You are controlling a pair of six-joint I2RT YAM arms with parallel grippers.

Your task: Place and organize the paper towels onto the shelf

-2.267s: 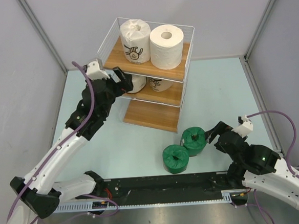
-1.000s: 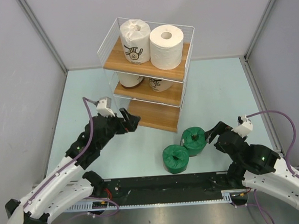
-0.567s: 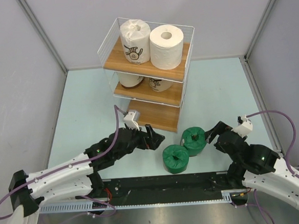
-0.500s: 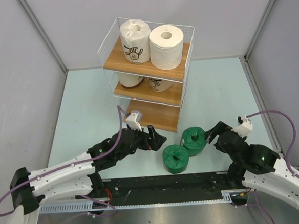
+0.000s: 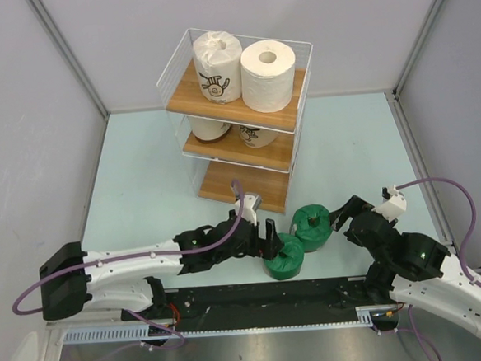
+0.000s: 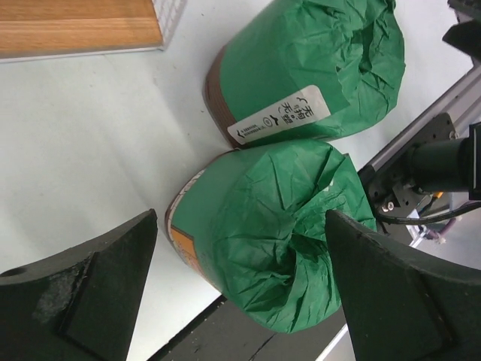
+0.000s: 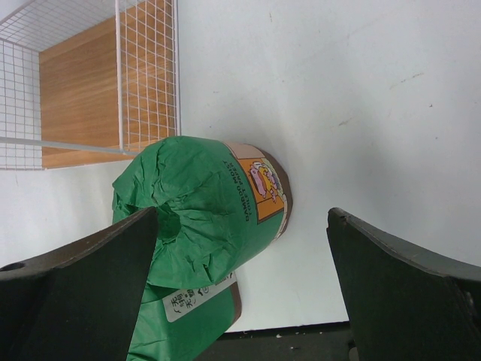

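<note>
Well, my left arm (image 5: 139, 263) lies low across the table (image 5: 141, 171). Its jaws stand spread wide on either side of the nearer green roll (image 5: 283, 256), clamping nothing (whether a finger brushes the wrapper I cannot tell). Behind, toward the middle, the shelf (image 5: 245, 192) carries the logo-printed white roll (image 5: 218, 66) and the plain white roll (image 5: 268, 75) upright side by side on its top board, with two beige rolls (image 5: 258, 135) on the middle board. The further green roll (image 5: 312, 227) sits on the table against the nearer one, near the shelf's front corner. My right jaws are released too, gaping just beside that further roll and holding nothing.
</note>
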